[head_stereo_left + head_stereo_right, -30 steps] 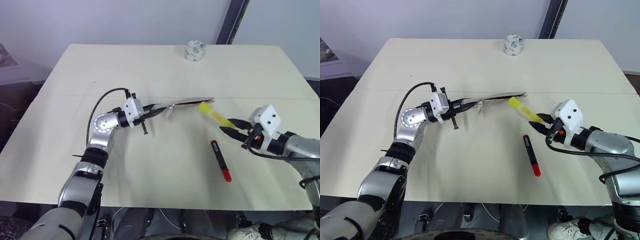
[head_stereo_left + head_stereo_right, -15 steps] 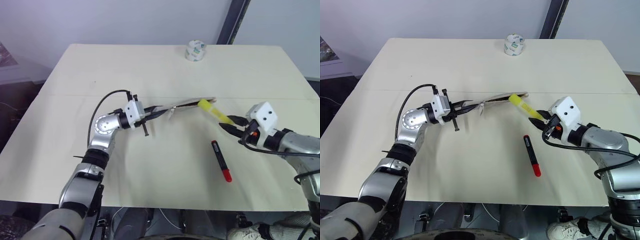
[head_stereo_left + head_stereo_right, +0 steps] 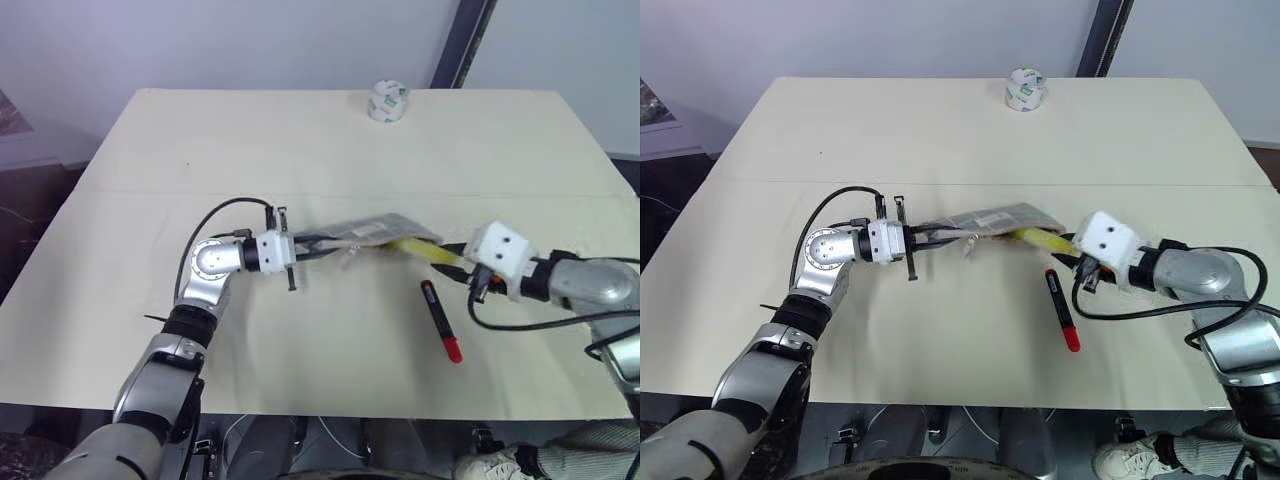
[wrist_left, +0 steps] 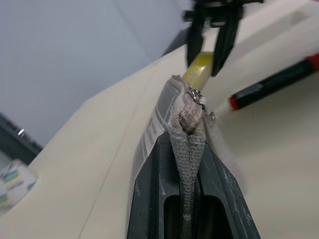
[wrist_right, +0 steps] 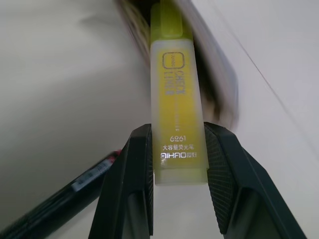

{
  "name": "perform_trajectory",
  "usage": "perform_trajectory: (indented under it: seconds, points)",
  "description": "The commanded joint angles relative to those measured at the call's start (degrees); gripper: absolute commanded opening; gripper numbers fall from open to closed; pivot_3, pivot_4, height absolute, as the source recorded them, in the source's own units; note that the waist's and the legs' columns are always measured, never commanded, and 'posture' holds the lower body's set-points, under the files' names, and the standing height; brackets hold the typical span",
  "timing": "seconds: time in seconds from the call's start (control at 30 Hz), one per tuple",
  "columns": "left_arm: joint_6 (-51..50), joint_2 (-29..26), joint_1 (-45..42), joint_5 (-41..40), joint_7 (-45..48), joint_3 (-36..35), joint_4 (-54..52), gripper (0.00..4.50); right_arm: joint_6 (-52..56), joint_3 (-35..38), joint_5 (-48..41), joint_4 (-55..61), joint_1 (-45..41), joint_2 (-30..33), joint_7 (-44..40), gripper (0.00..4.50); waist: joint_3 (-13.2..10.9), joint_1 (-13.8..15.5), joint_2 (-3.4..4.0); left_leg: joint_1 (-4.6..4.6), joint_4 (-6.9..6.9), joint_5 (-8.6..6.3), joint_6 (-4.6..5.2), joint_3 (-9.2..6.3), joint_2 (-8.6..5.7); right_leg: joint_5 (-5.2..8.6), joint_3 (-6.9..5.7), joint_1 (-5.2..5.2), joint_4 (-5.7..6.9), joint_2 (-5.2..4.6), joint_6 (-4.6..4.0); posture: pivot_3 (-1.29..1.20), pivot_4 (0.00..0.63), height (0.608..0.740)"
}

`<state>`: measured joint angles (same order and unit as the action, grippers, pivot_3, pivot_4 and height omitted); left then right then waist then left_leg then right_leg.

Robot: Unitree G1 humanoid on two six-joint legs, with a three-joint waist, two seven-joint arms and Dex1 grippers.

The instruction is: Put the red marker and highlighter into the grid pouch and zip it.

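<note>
While two pincers are working over the bench, the left pincer is clamping one end of the single grid pouch, holding it just above the surface. The right pincer is gripping the one highlighter, whose far tip is sitting at the pouch's mouth. One red marker is lying on the bench near the right pincer. One roll of tape is sitting at the far edge.

You see silver-grey metal arms with white boxy wrist housings, a black cable looping behind each gripper, the left gripper and right gripper both black-fingered.
</note>
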<state>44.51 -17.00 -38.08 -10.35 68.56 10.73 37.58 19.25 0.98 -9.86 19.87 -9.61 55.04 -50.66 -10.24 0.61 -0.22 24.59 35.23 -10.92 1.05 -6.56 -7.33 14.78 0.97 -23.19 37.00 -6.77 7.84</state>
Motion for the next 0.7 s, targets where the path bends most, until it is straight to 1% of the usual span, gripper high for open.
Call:
perform_trajectory:
  seconds: [0.03,0.2,0.33,0.37,0.43,0.5,0.53,0.67,0.7]
  points:
    - [1.6,-0.3,-1.4,-2.3,2.7,0.1,-1.1,0.00,-4.9,-2.7,3.2,-0.1,-3.6,-0.2,-1.0,0.89,0.0,0.0,0.00,0.00,0.00,0.00,0.00,0.00,0.00,0.00,0.00,0.00,0.00,0.00,0.00,0.00,0.150,0.740]
    - [0.9,0.6,-1.7,-4.7,5.3,-0.4,-1.7,0.00,-13.9,-6.9,8.0,-1.9,-7.1,-3.5,-0.2,0.89,0.0,0.0,-0.01,0.00,0.00,0.00,0.00,0.00,-0.01,0.00,0.00,-0.02,-0.01,-0.01,0.00,0.00,0.150,0.740]
    - [0.4,0.8,-1.7,-5.5,5.7,-0.8,-2.0,0.00,-19.7,-9.4,12.7,-4.0,-9.3,-6.9,2.4,0.89,0.0,0.0,-0.02,0.00,-0.01,0.00,0.00,-0.02,-0.02,0.00,0.01,-0.03,0.00,0.00,0.00,0.00,0.150,0.740]
    - [0.3,0.8,-1.7,-5.6,5.7,-0.9,-2.0,0.00,-20.3,-9.4,13.7,-4.6,-9.3,-7.2,2.9,0.89,0.0,0.0,-0.02,0.00,-0.01,0.00,0.00,-0.02,-0.03,0.00,0.01,-0.03,0.00,0.00,0.00,0.00,0.150,0.740]
    - [0.1,0.8,-1.8,-5.7,5.5,-1.3,-1.9,0.00,-18.5,-8.4,11.6,-4.6,-9.0,-7.9,1.8,0.89,0.0,0.1,-0.02,0.00,0.00,0.01,0.00,-0.02,-0.04,0.00,0.01,-0.03,0.01,0.00,0.00,0.00,0.150,0.740]
    - [-0.6,0.8,-1.8,-6.0,5.2,-1.7,-1.9,0.00,-17.9,-7.1,9.4,-3.9,-8.6,-8.1,0.9,1.92,0.0,0.1,-0.02,0.00,0.01,0.01,0.00,-0.04,-0.04,0.00,0.00,-0.03,0.01,0.00,0.00,0.00,0.150,0.740]
    - [-0.7,0.8,-1.8,-6.0,5.1,-1.9,-1.8,0.00,-17.7,-6.5,8.9,-3.4,-8.4,-8.2,1.0,2.31,0.0,0.1,-0.02,0.00,0.01,0.01,0.00,-0.04,-0.03,0.00,0.01,-0.01,0.00,0.01,0.00,0.00,0.150,0.740]
    - [-0.5,0.6,-1.6,-4.9,3.9,-2.3,-1.0,0.00,-14.3,-2.9,6.1,0.1,-6.7,-9.6,3.3,4.40,0.0,0.1,-0.02,0.00,0.00,0.01,0.00,-0.06,-0.02,0.00,0.00,-0.02,0.02,0.02,-0.01,0.00,0.150,0.740]
    - [-0.5,0.4,-1.4,-4.5,3.3,-2.4,-0.8,0.00,-9.9,-1.1,2.3,2.7,-5.5,-9.9,2.9,4.46,0.0,0.1,-0.02,0.00,-0.01,0.01,0.00,-0.06,-0.02,0.00,0.01,-0.03,0.02,0.02,-0.01,0.00,0.150,0.740]
